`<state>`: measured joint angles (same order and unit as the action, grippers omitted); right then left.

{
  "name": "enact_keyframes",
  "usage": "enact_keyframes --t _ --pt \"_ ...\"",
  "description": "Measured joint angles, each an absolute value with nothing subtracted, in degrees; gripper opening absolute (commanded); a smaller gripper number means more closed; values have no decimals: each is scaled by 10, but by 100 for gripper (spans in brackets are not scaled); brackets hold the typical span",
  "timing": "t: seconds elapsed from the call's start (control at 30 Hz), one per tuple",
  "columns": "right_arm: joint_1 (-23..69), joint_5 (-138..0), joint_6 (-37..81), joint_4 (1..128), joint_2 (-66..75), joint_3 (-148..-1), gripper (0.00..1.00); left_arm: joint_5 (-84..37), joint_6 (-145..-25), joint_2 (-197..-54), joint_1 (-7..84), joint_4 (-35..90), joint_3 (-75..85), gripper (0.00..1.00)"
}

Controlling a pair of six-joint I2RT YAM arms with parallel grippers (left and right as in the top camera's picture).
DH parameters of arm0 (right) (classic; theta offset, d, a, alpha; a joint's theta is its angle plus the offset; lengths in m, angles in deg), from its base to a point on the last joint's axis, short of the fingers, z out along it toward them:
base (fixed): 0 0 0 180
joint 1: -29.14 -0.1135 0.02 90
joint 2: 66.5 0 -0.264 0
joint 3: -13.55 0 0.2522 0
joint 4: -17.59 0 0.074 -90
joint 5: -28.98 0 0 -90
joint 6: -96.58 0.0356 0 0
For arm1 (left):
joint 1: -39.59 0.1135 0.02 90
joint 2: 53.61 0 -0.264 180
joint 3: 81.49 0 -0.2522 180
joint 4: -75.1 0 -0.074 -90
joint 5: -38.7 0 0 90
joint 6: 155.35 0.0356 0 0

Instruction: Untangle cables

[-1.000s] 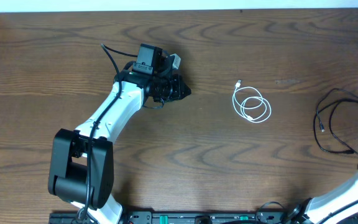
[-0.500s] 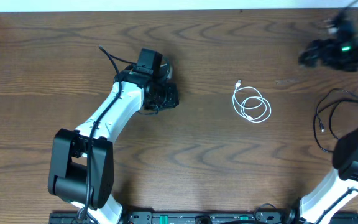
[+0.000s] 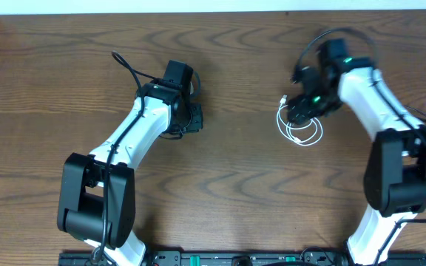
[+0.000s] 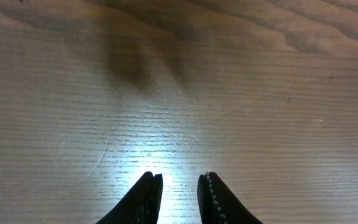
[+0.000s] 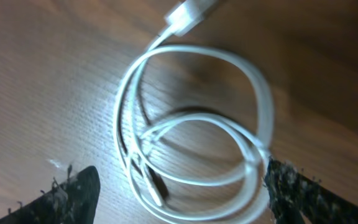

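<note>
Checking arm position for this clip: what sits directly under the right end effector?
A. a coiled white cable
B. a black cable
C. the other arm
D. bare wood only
A: the right wrist view shows the white cable coiled between the right end effector fingers, open and not gripping.

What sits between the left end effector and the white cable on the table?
Only bare wooden table. The overhead view shows nothing lying between the left end effector and the coiled white cable.

One white cable (image 3: 299,127) coiled in loops, two robot arms, two pincers, one wooden table (image 3: 235,192)
</note>
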<state>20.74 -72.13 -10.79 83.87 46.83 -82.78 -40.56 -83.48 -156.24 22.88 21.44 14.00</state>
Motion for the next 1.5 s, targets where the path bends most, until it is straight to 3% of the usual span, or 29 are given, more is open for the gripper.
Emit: enact_keyframes --t 0.2,0.4,0.7,0.97,1.2,1.5 --pt "151 -700 -145 788 470 -765 78 -410 -835 -1562 229 214 140 25" --pt "143 -691 -159 784 471 -760 40 -410 -835 -1562 229 214 140 25" --pt "144 -688 -150 806 471 -760 37 -412 -835 -1562 229 214 140 25" --pt "144 -671 -147 832 471 -760 7 -412 -835 -1562 229 213 140 25" --pt "144 -666 -140 836 471 -760 18 -412 -835 -1562 229 213 140 25" --pt "144 -668 -139 841 471 -760 16 -412 -835 -1562 229 213 140 25"
